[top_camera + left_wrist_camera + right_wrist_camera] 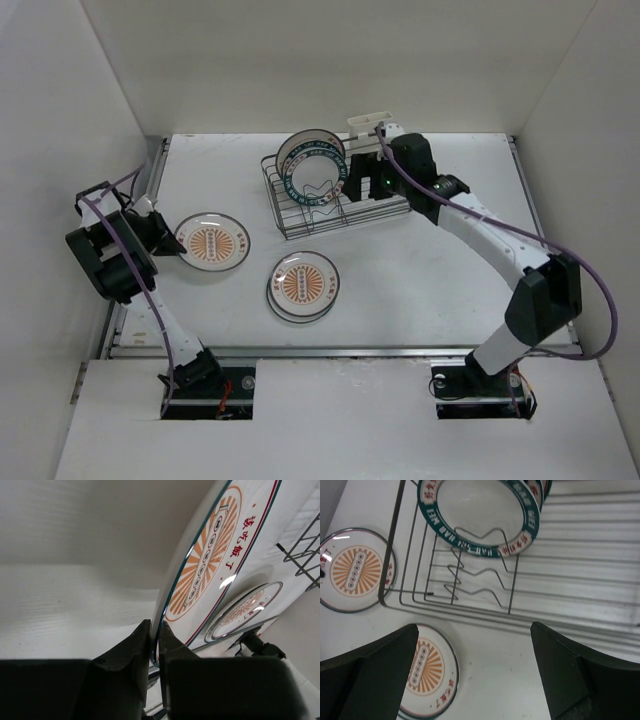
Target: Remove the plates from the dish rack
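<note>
The dark wire dish rack (pixel 300 215) stands at the back middle, with two teal-rimmed plates (pixel 316 172) upright in it. My right gripper (pixel 355 180) is open and empty just right of those plates; its wrist view shows a teal-rimmed plate (pixel 480 515) and the rack wires (pixel 455 605) ahead. My left gripper (pixel 166 246) is shut on the left rim of a sunburst plate (pixel 213 243) lying low over the table; the fingers (pixel 142 642) pinch its edge (pixel 210 560). A stack of sunburst plates (pixel 303 286) lies in the middle and shows in both wrist views (pixel 245 611) (pixel 427 672).
A small white holder (pixel 368 122) sits at the rack's back right corner. White walls close in the table at the left, back and right. The held plate also shows in the right wrist view (pixel 357 570).
</note>
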{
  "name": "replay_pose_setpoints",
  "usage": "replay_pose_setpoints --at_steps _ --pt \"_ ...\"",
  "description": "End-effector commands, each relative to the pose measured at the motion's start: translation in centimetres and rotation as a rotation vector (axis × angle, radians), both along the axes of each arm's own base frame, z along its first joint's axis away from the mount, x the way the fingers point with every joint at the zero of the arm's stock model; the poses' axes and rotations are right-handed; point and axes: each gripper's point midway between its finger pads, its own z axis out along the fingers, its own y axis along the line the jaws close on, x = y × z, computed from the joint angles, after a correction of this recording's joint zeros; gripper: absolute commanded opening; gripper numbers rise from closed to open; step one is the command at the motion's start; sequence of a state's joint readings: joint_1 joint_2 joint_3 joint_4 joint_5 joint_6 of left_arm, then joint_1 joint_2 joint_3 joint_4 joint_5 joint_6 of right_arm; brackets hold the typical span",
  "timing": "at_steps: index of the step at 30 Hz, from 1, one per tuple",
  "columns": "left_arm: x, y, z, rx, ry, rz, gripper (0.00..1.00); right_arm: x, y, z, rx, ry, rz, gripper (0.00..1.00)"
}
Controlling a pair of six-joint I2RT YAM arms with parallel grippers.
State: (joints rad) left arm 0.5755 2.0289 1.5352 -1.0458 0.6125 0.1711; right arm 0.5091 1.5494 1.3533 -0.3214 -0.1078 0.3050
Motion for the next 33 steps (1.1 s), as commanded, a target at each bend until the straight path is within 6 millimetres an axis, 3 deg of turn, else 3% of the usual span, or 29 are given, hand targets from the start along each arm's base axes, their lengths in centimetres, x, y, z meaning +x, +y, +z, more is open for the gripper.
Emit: replay_pose_setpoints --at_steps 1,4,5,6,8,9,11,12,13,15,16,18,21,24,25,27,28,29,31,32,33 --pt "-0.5 0.4 0.0 0.017 0.031 -0.055 0.09 3.7 1.3 2.7 -0.022 -0.131 0.048 1.0" --pt "-1.0 0.3 -0.1 0.028 0.06 -0.081 0.15 6.7 2.6 1.4 -0.065 -0.133 0.06 1.0" --pt "-1.3 0.0 -0.1 0.033 0.065 -0.117 0.17 7.7 2.9 2.1 -0.069 -0.158 0.056 1.0" --pt "-1.3 -0.2 -0.2 0.044 0.072 -0.13 0.2 9.1 2.9 0.7 -0.075 -0.147 0.046 1.0" --pt "-1.7 0.4 -0.2 0.084 0.082 -0.146 0.23 10.5 2.9 0.4 -0.078 -0.154 0.027 1.0" --pt "-1.8 0.7 -0.4 0.1 0.086 -0.158 0.29 12.1 2.9 0.4 -0.072 -0.169 0.014 1.0" --pt "-2.0 1.1 0.3 0.138 0.076 -0.16 0.39 13.3 3.1 0.4 -0.061 -0.181 0.013 1.0" --pt "-2.0 1.2 0.6 0.146 0.062 -0.172 0.45 13.9 3.7 1.3 -0.041 -0.207 0.024 1.0" --pt "-2.2 1.1 0.7 0.148 0.057 -0.181 0.58 14.9 3.4 -0.1 -0.063 -0.197 0.022 1.0" --pt "-2.5 1.1 1.5 0.191 0.051 -0.194 0.67 16.1 3.8 0.0 -0.083 -0.229 0.036 1.0" --pt "-2.7 1.4 1.8 0.215 0.049 -0.195 0.71 16.7 4.3 -1.6 -0.096 -0.214 0.053 1.0" --pt "-2.9 1.8 2.6 0.281 0.04 -0.206 0.77 17.2 4.6 -2.6 -0.116 -0.213 0.074 0.99" --pt "-2.7 1.1 4.0 0.337 0.011 -0.245 0.78 17.9 5.3 -4.2 -0.116 -0.206 0.101 0.94" --pt "-1.3 -1.0 6.9 0.407 -0.08 -0.298 0.79 18.3 5.6 -4.7 -0.101 -0.213 0.133 0.84" --pt "-0.8 -1.8 7.7 0.433 -0.109 -0.327 0.81 18.4 5.7 -4.5 -0.104 -0.226 0.136 0.73" --pt "0.5 -5.5 9.7 0.448 -0.198 -0.42 0.85 18.3 5.6 -5.4 -0.109 -0.214 0.138 0.62" --pt "1.6 -7.2 11.0 0.435 -0.259 -0.446 0.86 18.2 5.5 -4.9 -0.104 -0.228 0.136 0.55" --pt "2.3 -10.1 11.5 0.417 -0.301 -0.523 0.88 18.1 5.4 -4.7 -0.108 -0.239 0.14 0.43" --pt "4.5 -12.9 13.3 0.394 -0.378 -0.538 0.9 17.4 5.1 -4.4 -0.104 -0.25 0.138 0.31" --pt "5.6 -14.4 12.6 0.359 -0.365 -0.553 0.9 17.2 5.0 -4.3 -0.102 -0.254 0.138 0.22" --pt "6.5 -16.3 12.7 0.343 -0.386 -0.577 0.9 16.7 4.8 -4.9 -0.107 -0.243 0.139 0.19"
